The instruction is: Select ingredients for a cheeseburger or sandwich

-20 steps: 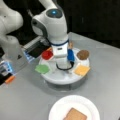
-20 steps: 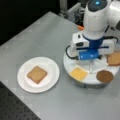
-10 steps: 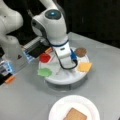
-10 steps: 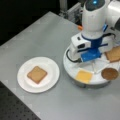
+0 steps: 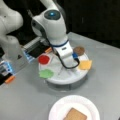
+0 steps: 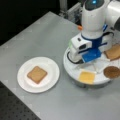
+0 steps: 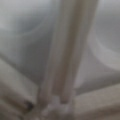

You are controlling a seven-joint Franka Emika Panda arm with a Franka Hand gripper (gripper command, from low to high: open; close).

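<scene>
Tool (image 5: 75, 67) down over the white divided tray (image 5: 62, 78), gripper open and empty.
1 toast square (image 6: 37, 74) lies on the paper plate (image 6: 50, 82) as base; yellow cheese square (image 6: 87, 77) nearest tool.

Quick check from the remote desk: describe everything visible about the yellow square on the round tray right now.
The yellow square is a thin, flat, plain yellow piece, matte like foam or plastic. It lies flat in one compartment of the round white divided tray, at the rim, one edge overhanging it in a front view. The dark brown disc sits in the neighbouring compartment, apart from it. The gripper is low over the tray beside it; contact cannot be told.
</scene>
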